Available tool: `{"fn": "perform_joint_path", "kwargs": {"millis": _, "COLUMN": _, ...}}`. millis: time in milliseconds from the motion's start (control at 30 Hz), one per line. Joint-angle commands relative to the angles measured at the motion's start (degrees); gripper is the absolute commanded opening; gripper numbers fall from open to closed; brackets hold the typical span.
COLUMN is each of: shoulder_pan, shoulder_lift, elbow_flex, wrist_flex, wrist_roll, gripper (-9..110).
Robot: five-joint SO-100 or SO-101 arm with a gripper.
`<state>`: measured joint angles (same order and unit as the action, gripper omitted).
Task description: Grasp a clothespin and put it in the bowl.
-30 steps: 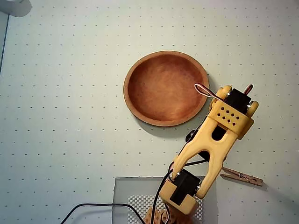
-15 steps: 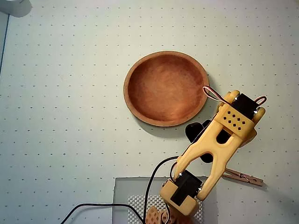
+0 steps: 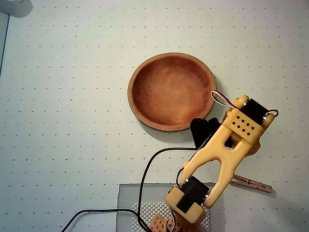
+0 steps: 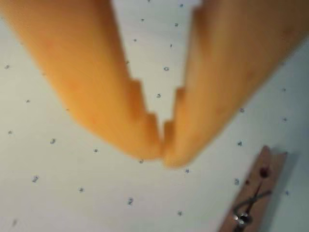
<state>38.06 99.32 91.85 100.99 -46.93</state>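
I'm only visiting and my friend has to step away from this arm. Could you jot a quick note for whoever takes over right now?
Gripper: jaws shut at the tips, holding nothing, above the dotted mat.
Clothespin: lying flat on the mat, to the lower right of the jaws in the wrist view, untouched. In the overhead view it pokes out from under the arm.
Bowl: empty.
Done: nothing yet beyond moving the arm near the pin.
Left: open the jaws, grasp the clothespin, carry it over and drop it in the bowl.
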Motion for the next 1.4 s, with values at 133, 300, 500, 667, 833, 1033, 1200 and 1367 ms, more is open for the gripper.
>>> {"fn": "perform_joint_path", "kwargs": {"millis": 133, "shoulder_pan": 0.0, "shoulder_lift": 0.5, "elbow_flex": -0.7, "wrist_flex": 1.1, "wrist_roll": 9.1, "gripper": -3}}
{"fn": "perform_joint_path", "kwargs": {"millis": 300, "shoulder_pan": 0.0, "shoulder_lift": 0.5, "elbow_flex": -0.7, "wrist_flex": 1.1, "wrist_roll": 9.3, "gripper": -3}}
{"fn": "perform_joint_path", "kwargs": {"millis": 500, "shoulder_pan": 0.0, "shoulder_lift": 0.1, "elbow_flex": -1.5, "wrist_flex": 0.9, "wrist_roll": 9.2, "gripper": -3}}
{"fn": "perform_joint_path", "kwargs": {"millis": 667, "shoulder_pan": 0.0, "shoulder_lift": -5.5, "elbow_flex": -1.6, "wrist_flex": -1.0, "wrist_roll": 9.1, "gripper": -3}}
{"fn": "perform_joint_path", "kwargs": {"millis": 833, "shoulder_pan": 2.3, "shoulder_lift": -8.3, "elbow_flex": -2.1, "wrist_flex": -1.6, "wrist_roll": 9.1, "gripper": -3}}
{"fn": "perform_joint_path", "kwargs": {"millis": 1033, "shoulder_pan": 4.8, "shoulder_lift": -8.4, "elbow_flex": -3.8, "wrist_flex": -1.6, "wrist_roll": 9.3, "gripper": -3}}
{"fn": "perform_joint_path", "kwargs": {"millis": 1200, "shoulder_pan": 8.8, "shoulder_lift": -8.4, "elbow_flex": -4.0, "wrist_flex": -1.8, "wrist_roll": 9.6, "gripper": -3}}
{"fn": "perform_joint_path", "kwargs": {"millis": 1367, "shoulder_pan": 12.5, "shoulder_lift": -9.8, "elbow_flex": -4.0, "wrist_flex": -5.8, "wrist_roll": 9.1, "gripper": -3}}
